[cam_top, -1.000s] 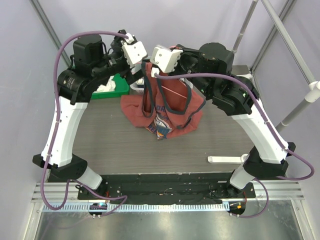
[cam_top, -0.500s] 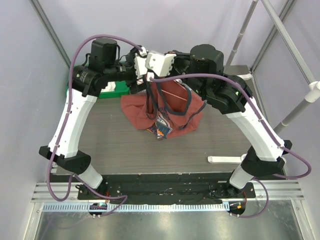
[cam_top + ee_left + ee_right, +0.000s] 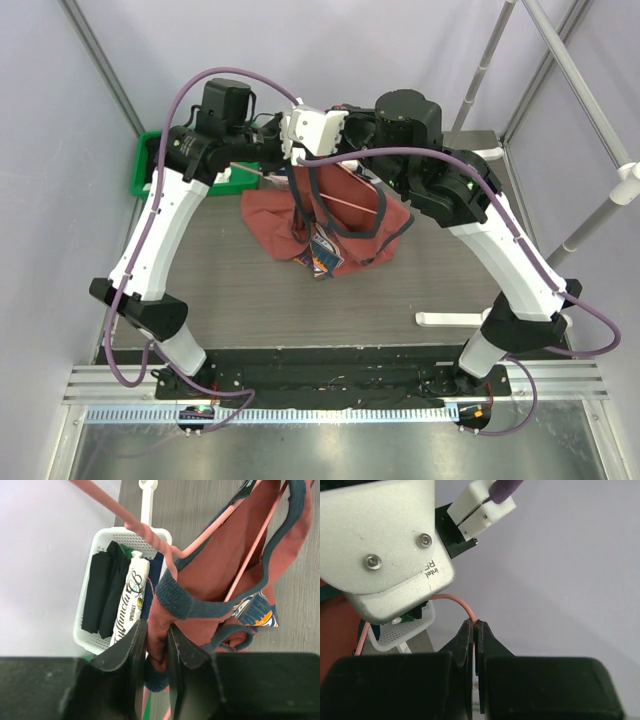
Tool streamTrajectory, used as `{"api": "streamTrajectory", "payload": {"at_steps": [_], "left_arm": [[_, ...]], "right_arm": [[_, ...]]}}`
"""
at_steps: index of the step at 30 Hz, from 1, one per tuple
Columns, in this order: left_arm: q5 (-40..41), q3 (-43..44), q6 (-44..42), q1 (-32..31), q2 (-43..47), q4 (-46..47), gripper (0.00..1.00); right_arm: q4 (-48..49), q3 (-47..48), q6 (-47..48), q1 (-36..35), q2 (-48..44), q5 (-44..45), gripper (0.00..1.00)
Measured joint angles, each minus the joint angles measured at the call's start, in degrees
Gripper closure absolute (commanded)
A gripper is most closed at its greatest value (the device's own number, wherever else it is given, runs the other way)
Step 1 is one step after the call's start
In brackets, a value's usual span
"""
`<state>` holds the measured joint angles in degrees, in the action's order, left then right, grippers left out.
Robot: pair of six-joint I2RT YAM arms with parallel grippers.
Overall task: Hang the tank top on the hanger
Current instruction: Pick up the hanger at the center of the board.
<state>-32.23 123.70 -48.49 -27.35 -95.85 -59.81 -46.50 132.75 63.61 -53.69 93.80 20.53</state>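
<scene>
The right gripper (image 3: 475, 630) is fully closed on the curved hook of the hanger (image 3: 150, 532) and holds it up above the far middle of the table (image 3: 300, 300). The tank top (image 3: 215, 575) hangs from this hanger, and its lower part is bunched on the table.

The left gripper (image 3: 156, 645) has its fingers drawn narrow, with a fold of the red cloth between them, just beside the navy trim of one strap. I judge that it grips the cloth.

The long axis of the hanger runs about left to right. One arm of the wire goes inside the shirt. The other arm points out to the left and already has the strap over it, with its end sticking out past the strap. The pinched strap lies just to the right of this free end and below the twisted neck. So the coming move probably only needs the strap to be settled on the hanger, and the left gripper is the nearer one for this.

The hanger is thin, stiff pink wire, smooth, and twisted at the neck. The shirt is soft and limp, with a thicker ribbed trim. Below, a white basket (image 3: 82, 625) of perforated plastic holds folded black clothes (image 3: 100, 595) and a white printed cloth (image 3: 130, 605).
</scene>
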Motion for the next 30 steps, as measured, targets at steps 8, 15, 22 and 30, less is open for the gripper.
{"api": "streamTrajectory", "payload": {"at_steps": [8,15,22,30], "left_arm": [[-1.2,-1.0,-0.4,0.0,0.0,-1.1,1.0],[-1.4,-1.8,3.5,0.0,0.3,0.0,1.0],[-0.1,-4.0,8.0,-0.1,1.3,2.4,1.0],[2.7,-4.3,10.3,0.0,1.7,3.8,1.0]], "right_arm": [[-0.5,0.0,0.1,-0.1,0.2,-0.3,0.99],[-0.5,0.0,0.1,-0.2,0.2,-0.3,0.98],[0.5,-0.3,-0.9,-0.2,0.2,1.1,0.37],[1.9,-1.0,-2.8,-0.2,-0.5,3.3,0.2]]}}
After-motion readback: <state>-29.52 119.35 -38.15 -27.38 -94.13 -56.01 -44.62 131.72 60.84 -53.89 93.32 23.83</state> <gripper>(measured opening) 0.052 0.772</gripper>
